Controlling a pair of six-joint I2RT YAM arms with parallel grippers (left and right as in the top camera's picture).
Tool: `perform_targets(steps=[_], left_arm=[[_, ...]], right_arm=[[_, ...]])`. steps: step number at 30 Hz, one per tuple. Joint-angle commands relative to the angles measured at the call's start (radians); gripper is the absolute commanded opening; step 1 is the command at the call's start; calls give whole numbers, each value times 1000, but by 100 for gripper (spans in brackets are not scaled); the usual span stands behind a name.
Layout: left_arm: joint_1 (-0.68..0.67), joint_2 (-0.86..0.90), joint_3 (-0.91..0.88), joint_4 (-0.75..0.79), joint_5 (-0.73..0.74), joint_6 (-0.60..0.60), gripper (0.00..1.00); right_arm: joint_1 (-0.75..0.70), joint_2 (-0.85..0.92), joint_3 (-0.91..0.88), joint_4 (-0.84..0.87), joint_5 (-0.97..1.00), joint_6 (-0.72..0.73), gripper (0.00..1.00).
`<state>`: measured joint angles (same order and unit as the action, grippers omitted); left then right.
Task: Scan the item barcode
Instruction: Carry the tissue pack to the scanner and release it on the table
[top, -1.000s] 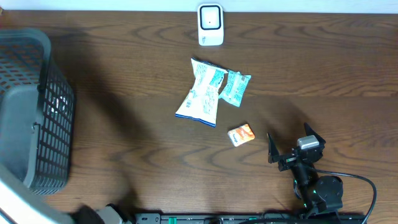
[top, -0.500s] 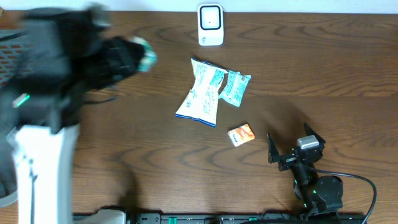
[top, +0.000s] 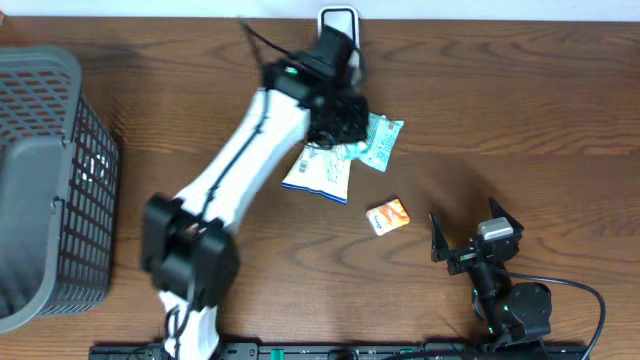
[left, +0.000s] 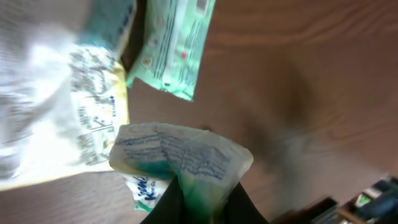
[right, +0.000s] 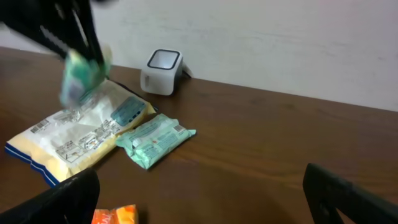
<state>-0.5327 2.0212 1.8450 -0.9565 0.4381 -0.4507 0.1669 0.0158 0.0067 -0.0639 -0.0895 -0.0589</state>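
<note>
— Overhead view: who has the small crumpled white-and-teal plastic packet (left: 180, 158)?
— Left end effector (top: 345, 120), clamped tight on it, upper centre. White box-shaped barcode scanner (right: 163, 70) sits just above, toward the top edge; left arm looks nearer. Right end effector (top: 468, 230) gapes wide, empty, lower right, well apart.

Left arm (top: 235, 165), centre frame: white tubular links, black joints, green indicator light, thin black cable. Right arm (top: 505, 300), lower right: black, silver block, green lights, looping cable. Right gripper (top: 465, 222): black jaws.
</note>
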Motion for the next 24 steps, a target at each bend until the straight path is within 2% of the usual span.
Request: perform_targets(steps=[1, 2, 3, 4, 5, 6, 8, 11, 15, 20, 24], left_arm=[[-18, 77, 3, 5, -9, 12, 15], [-21, 96, 3, 5, -9, 12, 27], [-22, 106, 3, 4, -9, 12, 46], [-23, 114, 3, 4, -9, 13, 61], [-22, 117, 3, 2, -9, 13, 74], [-20, 117, 3, 3, -9, 28, 83], [-4, 98, 18, 0, -8, 66, 87], [48, 47, 89, -52, 6, 84, 88], [172, -109, 159, -88, 6, 84, 87], [417, -357, 159, -95, -12, 84, 88], [665, -485, 159, -137, -157, 84, 88]], right_arm=[[7, -5, -1, -4, 2, 9, 99], [7, -5, -1, -4, 2, 9, 99], [7, -5, -1, -4, 2, 9, 99], [7, -5, -1, -4, 2, 9, 99], [7, -5, -1, -4, 2, 9, 99], [7, -5, -1, -4, 2, 9, 99], [7, -5, -1, -4, 2, 9, 99], [7, -5, -1, -4, 2, 9, 99], [7, -5, -1, -4, 2, 9, 99], [7, -5, -1, -4, 2, 9, 99], [7, -5, -1, -4, 2, 9, 99]])
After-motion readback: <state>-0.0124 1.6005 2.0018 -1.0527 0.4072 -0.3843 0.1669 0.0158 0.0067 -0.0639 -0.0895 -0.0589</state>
